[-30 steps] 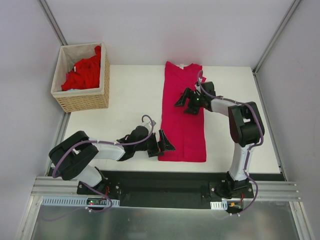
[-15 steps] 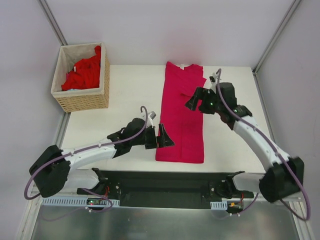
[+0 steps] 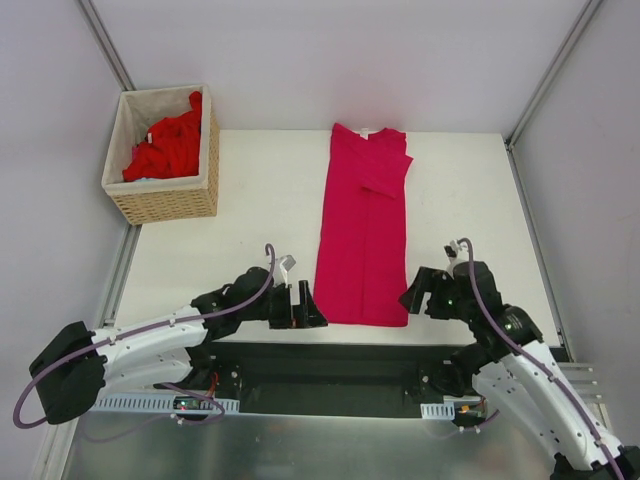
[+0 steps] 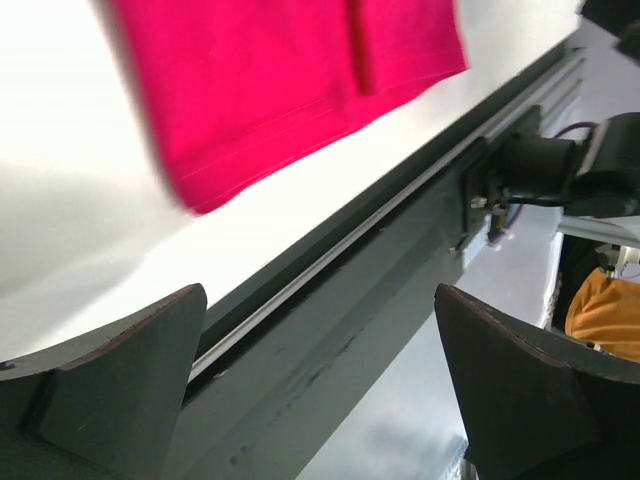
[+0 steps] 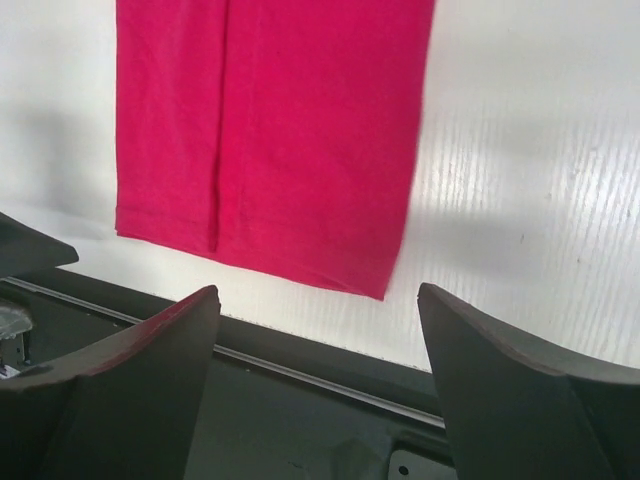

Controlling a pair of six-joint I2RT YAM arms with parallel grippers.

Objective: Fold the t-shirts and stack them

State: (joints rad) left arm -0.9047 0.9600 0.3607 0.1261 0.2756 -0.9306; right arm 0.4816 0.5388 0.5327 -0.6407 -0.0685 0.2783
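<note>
A magenta-crimson t-shirt (image 3: 362,240) lies on the white table (image 3: 250,210), folded lengthwise into a long strip with its neck at the far end and one sleeve folded across near the collar. My left gripper (image 3: 307,306) is open and empty, just left of the shirt's near left corner. My right gripper (image 3: 414,291) is open and empty beside the near right corner. The left wrist view shows the hem (image 4: 290,90) beyond the open left gripper (image 4: 320,300). In the right wrist view the hem (image 5: 270,130) lies beyond the open right gripper (image 5: 318,295). More red t-shirts (image 3: 165,148) fill the basket.
The woven wicker basket (image 3: 170,200) stands at the far left corner of the table. A black mounting rail (image 3: 330,365) runs along the near edge under both grippers, seen as the rail (image 5: 300,400) in the right wrist view. Walls close in left and right.
The right gripper has left the shirt's upper sleeve area and drawn back to the near right corner. The left gripper slid slightly nearer along the near left corner. Both stay open.
</note>
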